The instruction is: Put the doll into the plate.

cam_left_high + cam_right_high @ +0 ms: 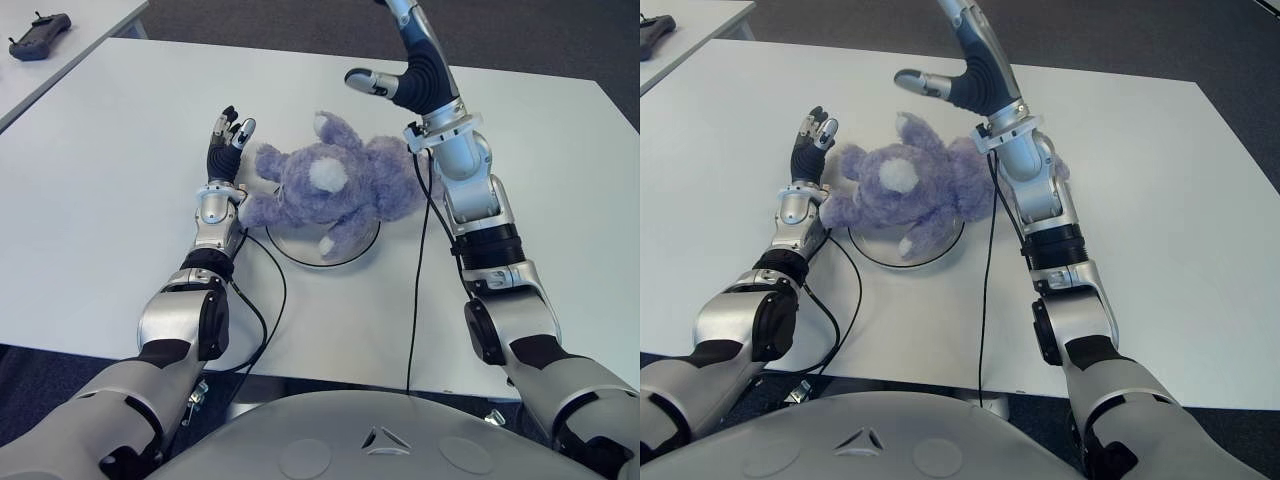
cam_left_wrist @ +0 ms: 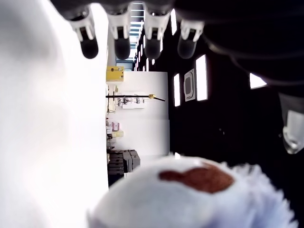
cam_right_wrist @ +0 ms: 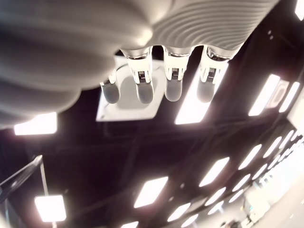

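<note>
The white tabletop [image 1: 110,190] carries everything you work with. On it, near the middle, the purple doll [image 1: 325,190] lies sprawled across the plate [image 1: 355,250], covering most of it; only the plate's near rim shows. You can judge the doll as already placed, but it overhangs the rim on the left and right, so it sits loosely rather than settled inside.

Your right hand [image 1: 385,85] is raised above the far right of the doll, fingers extended and apart, holding nothing; its wrist view shows only ceiling lights past the straight fingers [image 3: 142,90]. Your right forearm passes close over the doll's right limb. The risk here: a low retreat toward you may brush the plush and drag it off the plate. Lift clear before you draw back.

Your left hand [image 1: 225,135] stands just beside the doll's foot, fingers straight and holding nothing; its wrist view shows the doll's foot close by. A sideways sweep to the right would push the soft legs and could slide the light plate with it.

Two black cables [image 1: 265,300] run along the tabletop near the plate's near rim; a snag on them during withdrawal could tug the arms off line.

A black controller [image 1: 38,35] lies on the far left table, well apart.
</note>
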